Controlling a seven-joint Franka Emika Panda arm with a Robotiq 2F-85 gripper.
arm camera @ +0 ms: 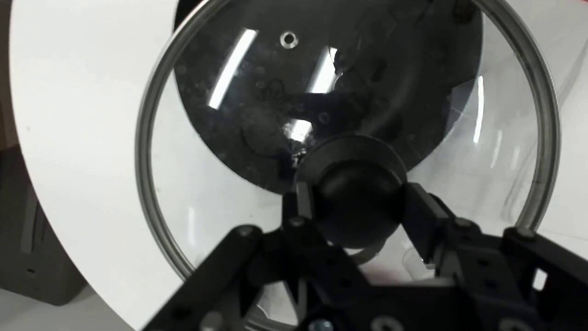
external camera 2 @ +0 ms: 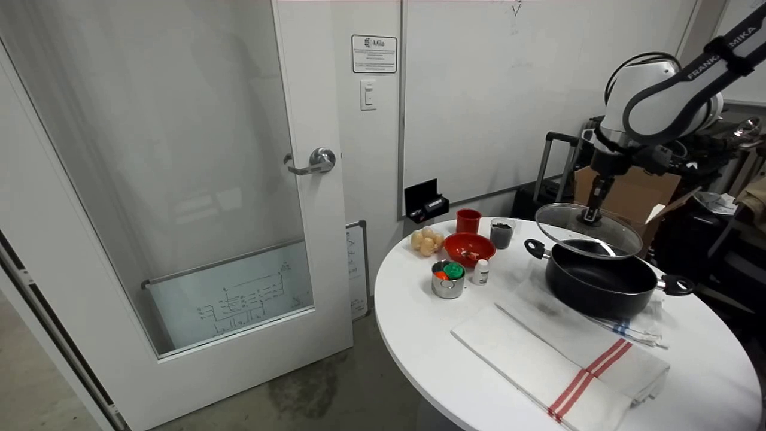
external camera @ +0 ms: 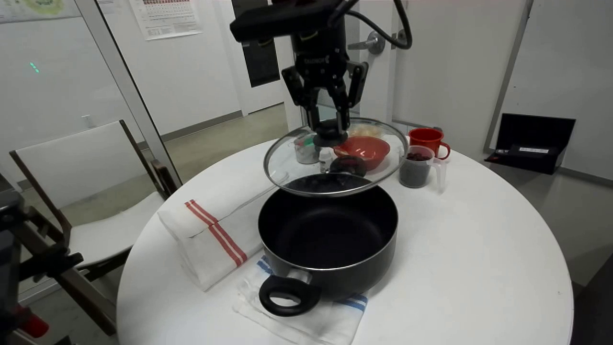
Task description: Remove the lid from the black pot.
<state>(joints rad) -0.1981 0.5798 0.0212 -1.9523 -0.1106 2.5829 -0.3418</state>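
The glass lid (external camera: pixel 289 165) has a metal rim and hangs in the air above the black pot (external camera: pixel 354 273). It is shifted over the pot's far part, so much of the pot's dark inside lies uncovered. In an exterior view, the lid (external camera 2: pixel 556 224) is also raised over the pot (external camera 2: pixel 589 293), apart from its rim. My gripper (external camera: pixel 329 125) points down and is shut on the lid's black knob. In the wrist view, the gripper's fingers (arm camera: pixel 356 200) press on both sides of the knob, and the pot shows through the glass of the lid (arm camera: pixel 211 188).
A red bowl (external camera 2: pixel 459 244), a white bottle (external camera 2: pixel 480 273), a steel cup (external camera 2: pixel 447 287), a red mug (external camera 2: pixel 468 221) and a clear measuring cup (external camera: pixel 415 175) stand beyond the pot. A red-striped towel (external camera: pixel 206 239) lies beside it. A blue-striped cloth (external camera: pixel 330 318) lies under it.
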